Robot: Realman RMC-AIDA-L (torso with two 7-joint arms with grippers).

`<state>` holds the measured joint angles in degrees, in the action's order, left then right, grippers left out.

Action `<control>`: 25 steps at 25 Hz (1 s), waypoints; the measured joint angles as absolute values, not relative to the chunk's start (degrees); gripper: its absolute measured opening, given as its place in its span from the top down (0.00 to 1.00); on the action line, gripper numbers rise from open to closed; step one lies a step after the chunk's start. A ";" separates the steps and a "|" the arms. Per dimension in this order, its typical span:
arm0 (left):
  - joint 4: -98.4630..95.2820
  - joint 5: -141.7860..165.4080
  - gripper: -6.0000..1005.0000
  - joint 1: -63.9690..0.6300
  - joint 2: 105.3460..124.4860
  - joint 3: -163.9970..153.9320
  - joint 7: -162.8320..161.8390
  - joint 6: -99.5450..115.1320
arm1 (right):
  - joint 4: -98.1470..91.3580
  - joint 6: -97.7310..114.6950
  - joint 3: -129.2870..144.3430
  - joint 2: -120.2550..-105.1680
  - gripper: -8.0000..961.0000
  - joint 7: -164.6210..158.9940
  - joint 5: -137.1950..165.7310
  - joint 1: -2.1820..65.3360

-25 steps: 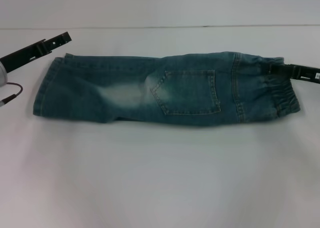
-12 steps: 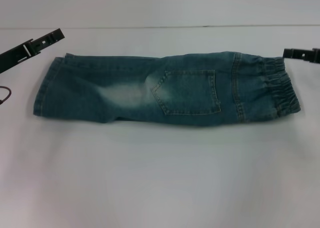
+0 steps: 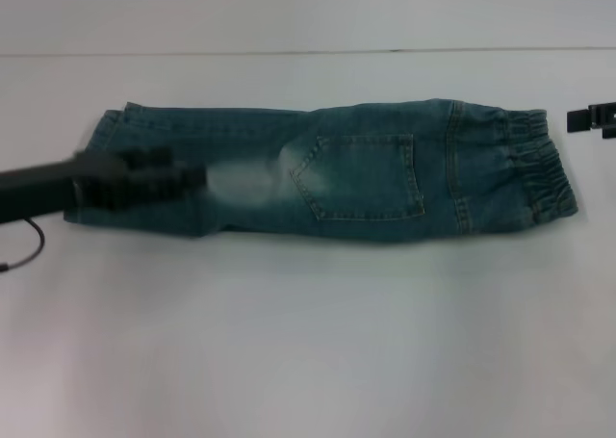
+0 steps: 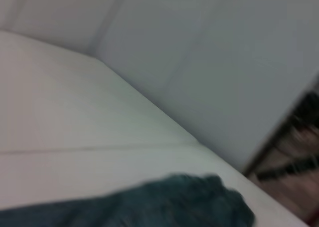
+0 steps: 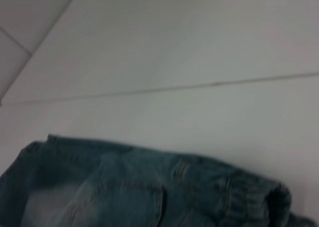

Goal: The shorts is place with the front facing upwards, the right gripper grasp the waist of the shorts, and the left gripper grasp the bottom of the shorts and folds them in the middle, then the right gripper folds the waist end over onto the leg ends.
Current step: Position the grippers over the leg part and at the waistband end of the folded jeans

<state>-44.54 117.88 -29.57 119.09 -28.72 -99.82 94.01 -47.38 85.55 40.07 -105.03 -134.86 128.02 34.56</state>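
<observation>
The shorts (image 3: 327,171) lie flat mid-tabletop (image 3: 308,342), already halved lengthwise, waist (image 3: 539,173) at 3 o'clock. The denim looks soft and limp, best pinched at the thick waistband. The left tool (image 3: 164,181) blurs over the legs at 9 o'clock, the right tool (image 3: 589,119) sits beyond the waist; neither holds anything. All three views show the shorts.

shorts (image 3: 327,173) flat on table (image 3: 308,342), waist (image 3: 539,173) rightward, leg ends (image 3: 91,168) leftward

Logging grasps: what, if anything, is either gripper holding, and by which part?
Right gripper holds nothing, clear of the shorts. Left gripper is over the leg end; it holds nothing either.
</observation>
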 joint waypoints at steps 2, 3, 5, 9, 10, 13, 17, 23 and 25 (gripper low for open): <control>-45.55 119.48 0.07 -29.89 119.10 -30.53 -99.60 96.47 | -48.42 88.11 39.76 -104.89 0.10 -137.45 130.21 35.33; -45.94 120.03 0.07 -30.04 119.13 -31.40 -99.67 97.21 | -48.68 89.04 39.54 -104.86 0.10 -138.69 131.30 35.86; -46.54 120.27 0.08 -30.08 119.32 -32.99 -99.90 97.50 | -48.74 89.88 38.98 -104.89 0.10 -142.10 133.93 37.18; -46.99 120.34 0.08 -30.06 119.58 -34.47 -99.90 97.59 | -48.21 89.33 38.75 -105.46 0.11 -147.33 139.10 39.79; -46.98 120.35 0.08 -30.07 119.59 -34.52 -99.87 97.58 | -47.83 88.91 38.97 -105.68 0.11 -148.18 140.20 40.51; -46.97 120.38 0.08 -30.22 119.62 -35.02 -99.80 97.54 | -45.64 87.25 39.71 -106.25 0.11 -149.34 143.29 42.75; -46.84 120.41 0.08 -30.31 119.62 -35.23 -99.72 97.15 | -41.88 83.13 40.32 -107.01 0.11 -149.46 146.33 45.16; -46.51 120.41 0.09 -30.38 119.79 -35.42 -99.60 96.46 | -38.41 77.17 42.78 -107.60 0.11 -149.30 146.84 47.58; -46.41 120.41 0.09 -30.40 119.85 -35.42 -99.59 96.34 | -37.74 76.01 44.48 -107.63 0.11 -149.29 146.85 48.14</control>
